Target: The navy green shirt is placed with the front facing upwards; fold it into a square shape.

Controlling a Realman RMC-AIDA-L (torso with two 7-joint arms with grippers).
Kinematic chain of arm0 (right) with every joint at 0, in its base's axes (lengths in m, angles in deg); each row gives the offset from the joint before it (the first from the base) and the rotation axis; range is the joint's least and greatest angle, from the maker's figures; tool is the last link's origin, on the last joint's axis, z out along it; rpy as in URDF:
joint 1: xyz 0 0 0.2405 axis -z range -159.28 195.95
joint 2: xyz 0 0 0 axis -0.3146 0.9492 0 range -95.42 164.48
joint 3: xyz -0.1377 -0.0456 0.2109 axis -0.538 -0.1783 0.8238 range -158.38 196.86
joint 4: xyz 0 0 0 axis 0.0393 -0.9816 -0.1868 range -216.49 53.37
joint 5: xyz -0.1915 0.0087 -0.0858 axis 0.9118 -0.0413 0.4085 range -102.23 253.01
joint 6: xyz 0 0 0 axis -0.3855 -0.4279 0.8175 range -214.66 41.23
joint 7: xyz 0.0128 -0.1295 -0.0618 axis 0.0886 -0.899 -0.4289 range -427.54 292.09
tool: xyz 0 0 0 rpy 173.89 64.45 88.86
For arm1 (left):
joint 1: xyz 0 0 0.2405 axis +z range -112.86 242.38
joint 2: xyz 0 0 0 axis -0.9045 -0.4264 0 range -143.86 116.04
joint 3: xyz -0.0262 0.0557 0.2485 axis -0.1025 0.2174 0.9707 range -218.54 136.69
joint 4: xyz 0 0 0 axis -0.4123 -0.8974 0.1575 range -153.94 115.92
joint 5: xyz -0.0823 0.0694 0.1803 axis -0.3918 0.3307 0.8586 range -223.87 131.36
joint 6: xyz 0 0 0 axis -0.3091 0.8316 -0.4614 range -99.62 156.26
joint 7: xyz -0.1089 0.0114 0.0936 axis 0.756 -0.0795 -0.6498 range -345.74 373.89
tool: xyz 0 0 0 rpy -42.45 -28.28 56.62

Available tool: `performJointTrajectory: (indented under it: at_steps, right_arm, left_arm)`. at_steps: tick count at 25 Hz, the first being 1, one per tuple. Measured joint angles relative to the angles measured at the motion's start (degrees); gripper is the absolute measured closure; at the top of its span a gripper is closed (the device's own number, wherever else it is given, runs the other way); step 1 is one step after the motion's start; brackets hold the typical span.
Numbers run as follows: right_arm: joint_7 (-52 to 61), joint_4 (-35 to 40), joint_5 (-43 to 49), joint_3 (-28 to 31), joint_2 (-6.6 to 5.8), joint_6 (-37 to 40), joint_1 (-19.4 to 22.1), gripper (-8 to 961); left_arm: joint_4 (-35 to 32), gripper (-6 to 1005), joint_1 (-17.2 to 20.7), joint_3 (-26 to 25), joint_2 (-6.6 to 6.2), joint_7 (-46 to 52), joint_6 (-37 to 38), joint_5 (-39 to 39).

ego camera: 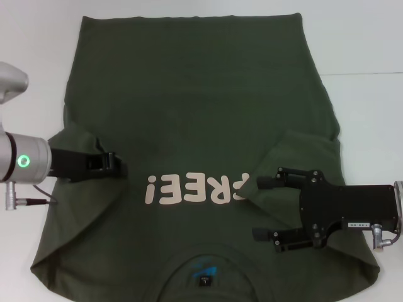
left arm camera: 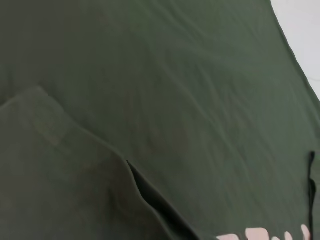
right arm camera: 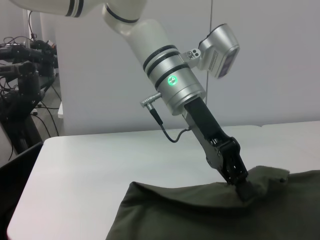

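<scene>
The dark green shirt point(ego camera: 201, 113) lies flat on the white table point(ego camera: 365, 44), front up, collar toward the robot, hem at the far edge; its pink FREE! lettering point(ego camera: 195, 187) reads upside down from the head camera. Both sleeves are folded in over the chest. It looks like light, limp cotton: it will sag and crease rather than hold a shape, and a single pinch should drag the layers with it, so doubled edges, sleeve folds or hem corners seem the best holds. No containers are in view. The left gripper point(ego camera: 118, 165) sits on the folded left sleeve, its tips buried in the cloth and seemingly pinching it in the right wrist view. The right gripper point(ego camera: 267, 207) hovers over the right sleeve, fingers spread wide, holding nothing
</scene>
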Motion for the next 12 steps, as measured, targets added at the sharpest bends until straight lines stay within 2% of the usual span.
performJointTrajectory:
  at_steps: [12]
  right_arm:
    - [-0.34,-0.79,0.0,0.0,0.0,0.0,0.0,124]
  left_arm:
    - [4.42,940,-0.96,0.76,0.02,-3.0,0.0,-2.13]
